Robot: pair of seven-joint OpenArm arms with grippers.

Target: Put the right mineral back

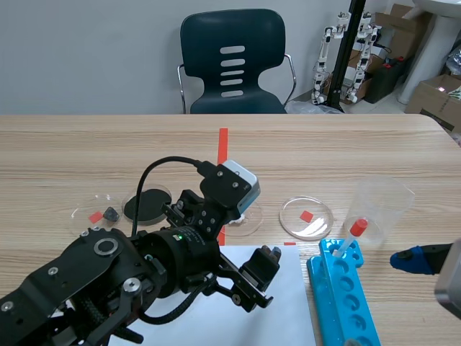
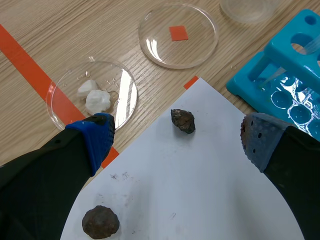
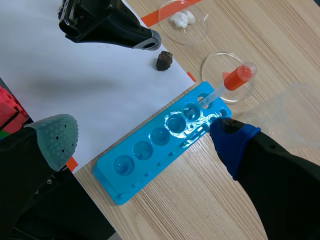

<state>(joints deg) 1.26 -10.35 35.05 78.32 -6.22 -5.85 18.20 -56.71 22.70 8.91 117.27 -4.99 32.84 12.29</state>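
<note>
On the white paper point(image 2: 200, 200) lie two brown minerals. A small dark jagged one point(image 2: 183, 120) rests just ahead of my left gripper point(image 2: 177, 129), which hovers open above it, one finger on each side. A rounder brown one point(image 2: 100, 221) lies beneath the blue-padded finger point(image 2: 97, 135). The right wrist view shows the jagged mineral point(image 3: 164, 60) beside the left gripper point(image 3: 110, 25). An empty petri dish point(image 2: 178, 35) with a red square stands beyond the paper's corner. My right gripper point(image 3: 145, 135) stands open over the blue rack point(image 3: 165, 145), holding nothing.
A dish point(image 2: 92, 95) holds white lumps point(image 2: 95, 100) beside the red tape. At the far left stand a dish with a grey stone point(image 1: 110, 213) and a black-filled dish point(image 1: 148, 204). A red-bulbed pipette point(image 1: 358, 229) stands in the rack point(image 1: 344, 295), next to a clear cup point(image 1: 382, 205).
</note>
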